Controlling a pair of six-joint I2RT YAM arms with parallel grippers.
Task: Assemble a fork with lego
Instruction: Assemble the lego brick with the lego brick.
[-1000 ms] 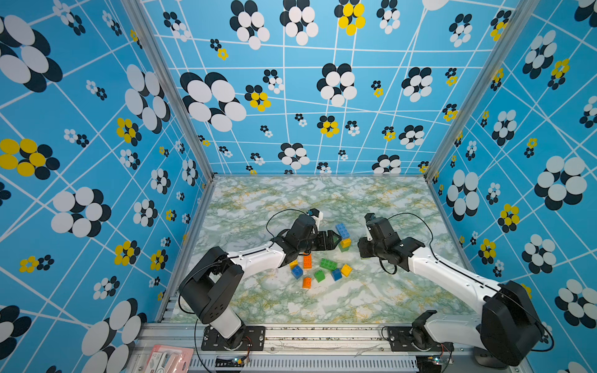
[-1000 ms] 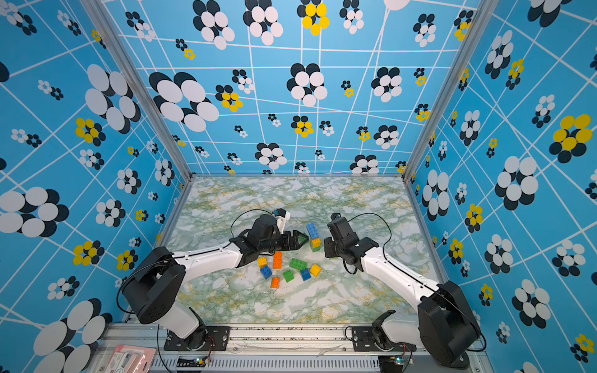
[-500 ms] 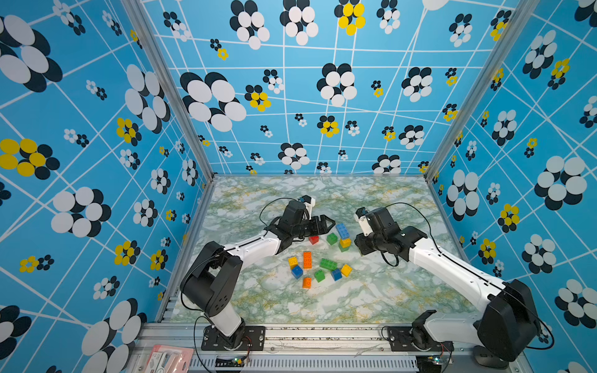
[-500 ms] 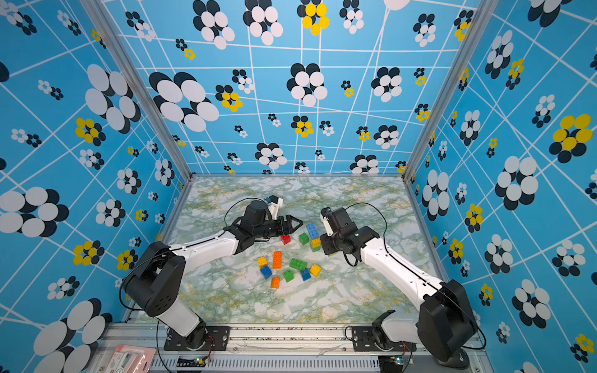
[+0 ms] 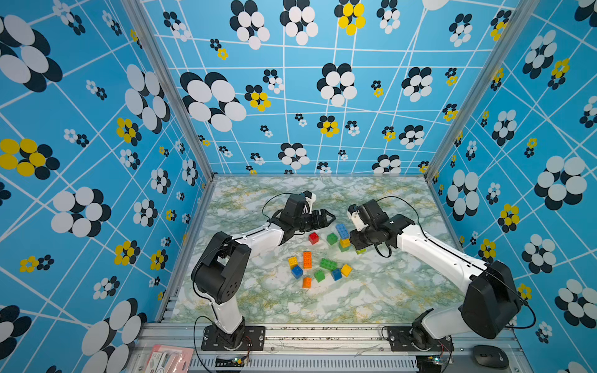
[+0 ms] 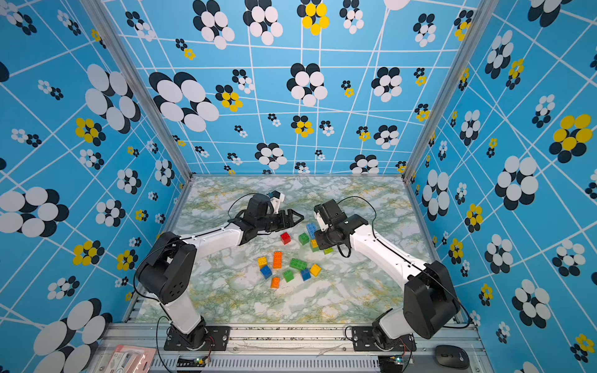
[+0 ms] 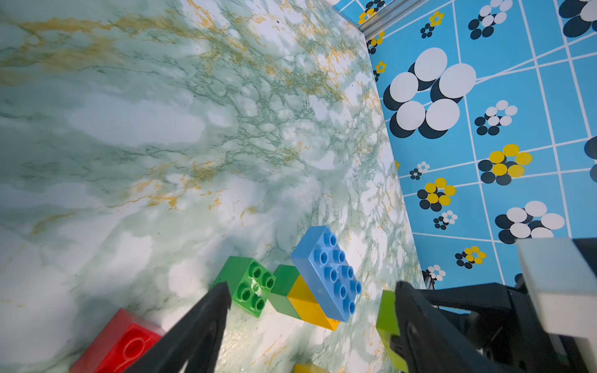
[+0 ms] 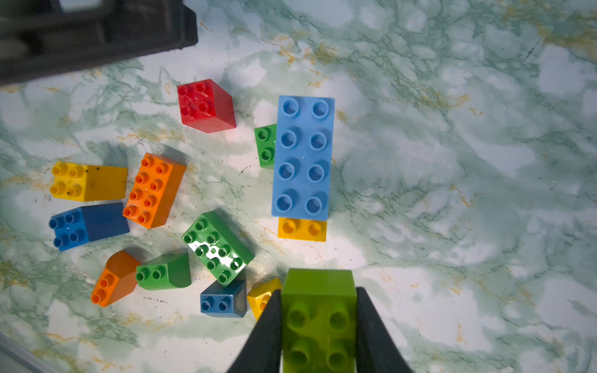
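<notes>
**Right claw grips a lime brick next to the little tower**

The right gripper [image 8: 318, 292] is clamped on a lime brick [image 8: 318, 323]. One black finger presses on each side of it, and its studs face the wrist camera. In both top views the lime brick peeks out under the gripper, well above the marble table [image 5: 355, 300] and just beside a small tower.

The tower is a long light-blue brick [image 8: 303, 158] sitting on a yellow brick [image 8: 302, 230]. The left wrist view shows a green base [image 7: 286, 281] under that.

The left gripper [image 7: 312, 287] has its jaws spread wide with nothing between them. It points toward the tower from the far side of a red brick [image 5: 313, 238]. I cannot tell how high it hangs above the table.

A green square brick [image 7: 253, 285] stands just beside the tower, and the red brick is a little further off toward the left arm.

The other pieces lie loose in a cluster nearer the front rail:
- a yellow square [image 8: 87, 182] touching a dark-blue square [image 8: 87, 226]
- a long orange brick [image 8: 155, 190] just beside those two
- a long green brick [image 8: 218, 247], tilted
- an orange sloped piece [image 8: 113, 277] against a green sloped piece [image 8: 163, 271]
- a small dark-blue piece [image 8: 223, 298]
- a yellow corner piece [image 8: 263, 297], partly hidden by a right finger
</notes>
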